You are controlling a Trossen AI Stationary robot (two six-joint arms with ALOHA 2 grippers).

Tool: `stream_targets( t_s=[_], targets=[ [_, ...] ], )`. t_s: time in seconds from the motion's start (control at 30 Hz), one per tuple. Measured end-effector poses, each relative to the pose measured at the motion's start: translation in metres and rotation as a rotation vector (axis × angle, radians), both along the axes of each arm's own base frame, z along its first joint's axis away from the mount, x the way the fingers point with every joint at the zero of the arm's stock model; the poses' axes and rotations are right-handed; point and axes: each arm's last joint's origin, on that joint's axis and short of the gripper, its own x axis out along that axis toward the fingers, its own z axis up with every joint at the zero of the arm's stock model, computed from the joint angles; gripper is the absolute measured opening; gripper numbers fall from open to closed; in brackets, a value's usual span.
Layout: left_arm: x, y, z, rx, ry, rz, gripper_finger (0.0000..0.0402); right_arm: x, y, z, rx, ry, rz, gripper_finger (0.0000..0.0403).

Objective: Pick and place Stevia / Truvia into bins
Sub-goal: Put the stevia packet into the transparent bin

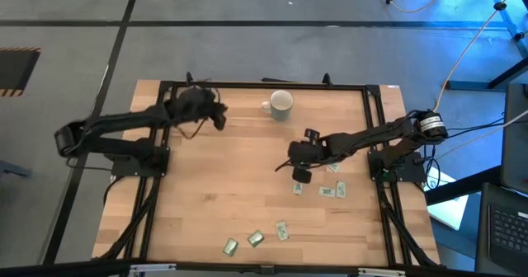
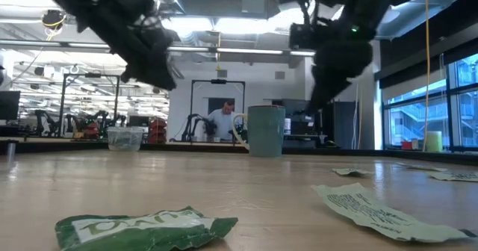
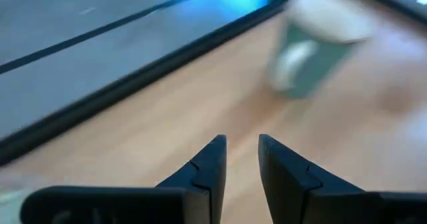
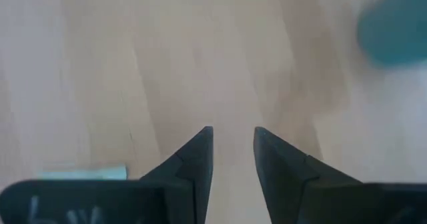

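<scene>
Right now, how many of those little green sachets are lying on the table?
7 in the high view. Three near the front edge. Four by the right arm. That arm may hide more.

No text can be read with certainty: the green sachet (image 2: 146, 229) lying nearest in the low view carries pale upside-down lettering too blurred to make out, and the neighbouring sachet's (image 2: 373, 210) fine print is illegible.
</scene>
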Motion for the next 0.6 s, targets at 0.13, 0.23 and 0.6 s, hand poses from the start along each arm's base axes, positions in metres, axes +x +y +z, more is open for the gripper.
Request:
stream_targets(
  t_s=[0.13,0.23,0.6],
  targets=[
    [0.004,-0.028,-0.011,0.003,-0.188,-0.152,0.0078,-0.012,0.000,-0.005,0.049,0.084,-0.142,0.0111],
    [0.007,-0.046,-0.020,0.003,-0.279,-0.233,0.0077,-0.024,-0.002,-0.007,0.069,0.168,-0.274,0.0111],
    [0.009,-0.078,-0.036,-0.039,-0.283,-0.381,0.0075,-0.047,-0.002,-0.009,0.164,0.352,-0.542,0.0111]
  ],
)
